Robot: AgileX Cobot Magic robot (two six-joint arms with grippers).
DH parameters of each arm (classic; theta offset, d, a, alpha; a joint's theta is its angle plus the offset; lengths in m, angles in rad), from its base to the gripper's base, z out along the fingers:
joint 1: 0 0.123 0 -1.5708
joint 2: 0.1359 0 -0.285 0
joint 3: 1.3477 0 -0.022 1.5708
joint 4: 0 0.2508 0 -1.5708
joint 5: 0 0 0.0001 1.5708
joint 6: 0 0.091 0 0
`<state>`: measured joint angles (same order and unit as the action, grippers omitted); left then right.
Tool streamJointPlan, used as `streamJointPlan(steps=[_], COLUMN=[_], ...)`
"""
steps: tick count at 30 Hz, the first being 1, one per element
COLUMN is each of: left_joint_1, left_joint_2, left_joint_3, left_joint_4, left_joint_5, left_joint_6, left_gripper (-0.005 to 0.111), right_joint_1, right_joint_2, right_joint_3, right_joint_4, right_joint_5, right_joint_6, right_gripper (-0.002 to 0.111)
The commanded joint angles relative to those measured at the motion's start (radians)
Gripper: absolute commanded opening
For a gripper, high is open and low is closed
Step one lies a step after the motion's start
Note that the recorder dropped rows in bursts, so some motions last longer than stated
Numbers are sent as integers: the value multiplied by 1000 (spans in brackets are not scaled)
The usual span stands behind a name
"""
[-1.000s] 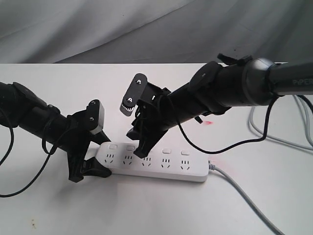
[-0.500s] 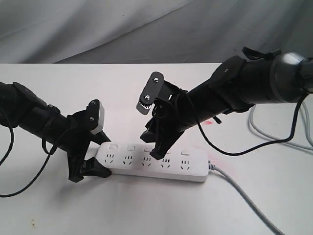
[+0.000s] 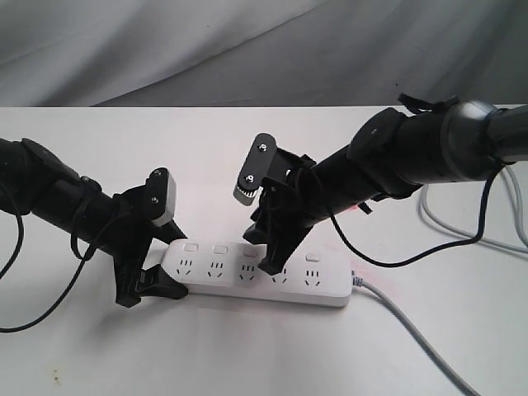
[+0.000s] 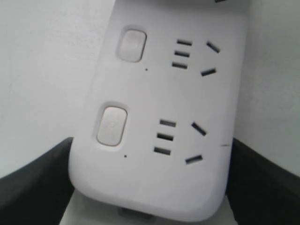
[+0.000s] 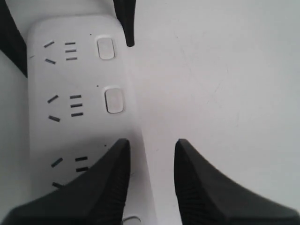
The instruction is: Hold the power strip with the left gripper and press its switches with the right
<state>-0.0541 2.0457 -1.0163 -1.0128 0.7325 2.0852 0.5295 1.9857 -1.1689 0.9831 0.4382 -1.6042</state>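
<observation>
Strip (image 3: 223, 280) lies flat on desk (image 3: 99, 355); grey cord (image 3: 404, 322) leaves its end on the right of the exterior view. Left tool (image 3: 161, 272) is clamped across the opposite end, one finger on each long edge. Right tool (image 3: 271, 262) points tips-down at mid-strip by the switches (image 3: 220, 249). Its fingers are narrow with a small gap, gripping nothing. Contact with a switch: cannot tell.
</observation>
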Motion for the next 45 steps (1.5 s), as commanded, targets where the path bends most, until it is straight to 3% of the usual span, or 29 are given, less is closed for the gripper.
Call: streamJointPlan(steps=[1, 45], left_joint_1=[-3, -3], left_joint_2=[4, 4], left_joint_3=[0, 0], left_joint_4=[3, 3], left_joint_5=[0, 0], left_joint_6=[-11, -9], left_gripper=[51, 51], right_joint_1=[12, 18], right_joint_2=[0, 104], right_joint_3=[5, 3], right_joint_4=[15, 53], right_joint_5=[-8, -8], right_joint_6=[-30, -44], right_gripper=[30, 30])
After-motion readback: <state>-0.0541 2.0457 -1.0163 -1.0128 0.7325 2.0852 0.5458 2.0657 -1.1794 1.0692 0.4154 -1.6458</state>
